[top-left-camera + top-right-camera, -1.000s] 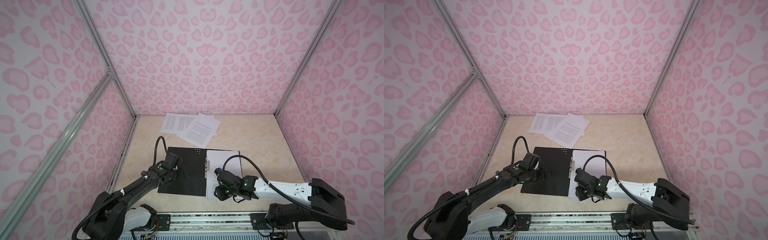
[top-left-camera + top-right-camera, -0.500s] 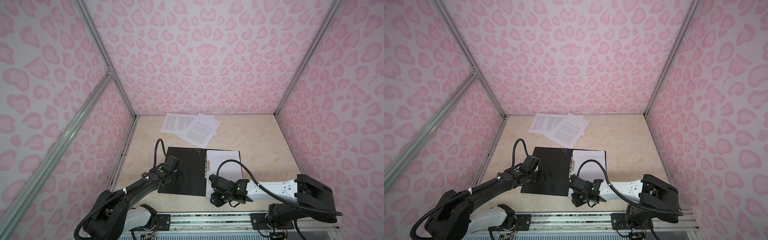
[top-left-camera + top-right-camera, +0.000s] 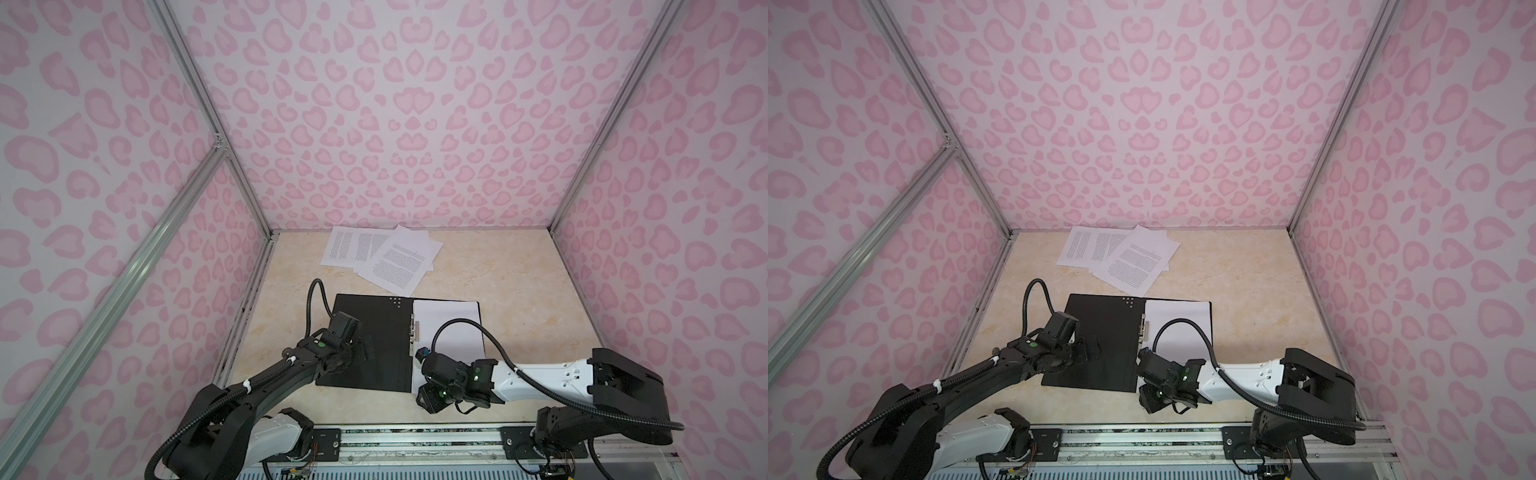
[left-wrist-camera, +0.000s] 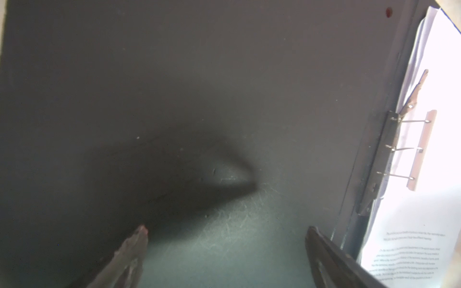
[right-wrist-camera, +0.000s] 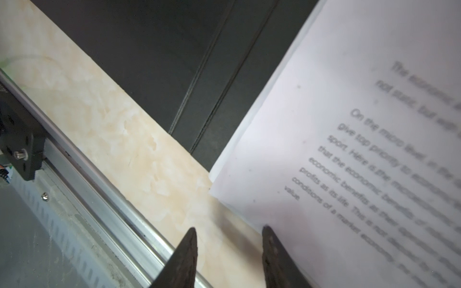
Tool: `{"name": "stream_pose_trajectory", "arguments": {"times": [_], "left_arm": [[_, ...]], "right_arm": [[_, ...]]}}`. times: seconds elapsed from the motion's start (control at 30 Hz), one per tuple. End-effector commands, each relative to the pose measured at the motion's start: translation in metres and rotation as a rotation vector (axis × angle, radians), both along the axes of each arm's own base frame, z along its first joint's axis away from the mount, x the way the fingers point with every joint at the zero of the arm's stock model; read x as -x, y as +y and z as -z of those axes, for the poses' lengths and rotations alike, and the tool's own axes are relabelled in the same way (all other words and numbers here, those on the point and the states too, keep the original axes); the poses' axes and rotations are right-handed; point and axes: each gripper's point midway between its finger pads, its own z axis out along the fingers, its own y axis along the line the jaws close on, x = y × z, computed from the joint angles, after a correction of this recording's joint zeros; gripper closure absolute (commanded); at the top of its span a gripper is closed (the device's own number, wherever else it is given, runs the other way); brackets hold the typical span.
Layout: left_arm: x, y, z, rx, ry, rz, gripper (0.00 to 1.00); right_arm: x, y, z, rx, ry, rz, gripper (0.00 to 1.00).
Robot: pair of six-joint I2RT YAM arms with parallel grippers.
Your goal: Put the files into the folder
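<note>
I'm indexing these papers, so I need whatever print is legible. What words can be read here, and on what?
"On the micro level": printed sheet in the open folder, right wrist view.
"profits as its life. This is not": same sheet.
"conditions of a market economy": same sheet.
"value": same sheet, last line.
Its other lines: blurred.
Print on the loose sheets at the back: too small to read.
No lettering shows on the folder itself.

tabletop [image 3: 523,286] bare right of folder [image 3: 382,316], sheets [image 3: 395,259] behind

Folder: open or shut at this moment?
Open. The folder lies spread flat, black inside up, spine clip exposed, white sheets on its right half.
</note>
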Motion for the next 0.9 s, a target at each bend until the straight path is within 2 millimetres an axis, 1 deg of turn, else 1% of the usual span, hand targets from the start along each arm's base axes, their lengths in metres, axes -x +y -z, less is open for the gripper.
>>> {"name": "stream_pose_trajectory", "arguments": {"times": [0.0, 0.07, 0.13, 0.17, 0.23, 0.3, 0.33, 0.37, 0.43, 0.47, 0.5, 0.53, 0.57, 0.67, 0.73, 0.77, 0.87], "left_arm": [[0.011, 0.009, 0.008, -0.031, 0.035, -0.029, 0.01], [0.016, 0.013, 0.010, -0.053, 0.033, -0.034, 0.01], [0.019, 0.007, 0.004, -0.055, 0.016, -0.003, 0.02], [0.019, 0.003, -0.004, -0.066, -0.010, 0.016, 0.02], [0.011, -0.008, -0.029, -0.063, -0.086, 0.051, 0.02], [-0.004, -0.021, -0.057, -0.028, -0.157, 0.071, 0.01], [-0.011, -0.025, -0.066, -0.023, -0.178, 0.075, 0.01], [-0.021, -0.028, -0.072, -0.029, -0.189, 0.078, 0.02], [-0.042, -0.021, -0.074, -0.061, -0.169, 0.047, 0.03], [-0.055, -0.015, -0.073, -0.068, -0.157, 0.021, 0.03], [-0.065, -0.008, -0.069, -0.075, -0.146, 0.000, 0.03], [-0.077, 0.001, -0.066, -0.082, -0.142, -0.026, 0.03], [-0.088, 0.011, -0.065, -0.098, -0.144, -0.052, 0.03], [-0.112, 0.043, -0.060, -0.092, -0.126, -0.150, 0.03], [-0.122, 0.064, -0.054, -0.069, -0.127, -0.234, 0.03], [-0.124, 0.073, -0.048, -0.063, -0.117, -0.273, 0.03], [-0.129, 0.082, -0.027, -0.044, -0.066, -0.309, 0.03]], "right_arm": [[-0.006, 0.009, -0.024, -0.114, -0.012, 0.004, 0.52], [-0.019, 0.002, -0.038, -0.163, -0.015, 0.035, 0.48], [-0.037, -0.015, -0.047, -0.180, -0.020, 0.088, 0.43], [-0.050, -0.027, -0.052, -0.179, -0.037, 0.123, 0.40], [-0.076, -0.058, -0.055, -0.136, -0.081, 0.224, 0.34], [-0.111, -0.101, -0.057, -0.078, -0.131, 0.368, 0.25], [-0.125, -0.120, -0.057, -0.065, -0.140, 0.440, 0.23], [-0.142, -0.141, -0.059, -0.071, -0.146, 0.517, 0.20], [-0.170, -0.176, -0.059, -0.102, -0.165, 0.650, 0.15], [-0.182, -0.189, -0.057, -0.125, -0.170, 0.690, 0.14], [-0.190, -0.197, -0.055, -0.138, -0.169, 0.715, 0.13], [-0.199, -0.204, -0.053, -0.141, -0.159, 0.733, 0.13], [-0.207, -0.207, -0.052, -0.142, -0.148, 0.716, 0.13], [-0.227, -0.203, -0.041, -0.154, -0.119, 0.694, 0.13], [-0.238, -0.198, -0.034, -0.174, -0.103, 0.695, 0.14], [-0.242, -0.198, -0.030, -0.176, -0.096, 0.700, 0.14], [-0.250, -0.193, -0.022, -0.205, -0.080, 0.710, 0.15]]}}
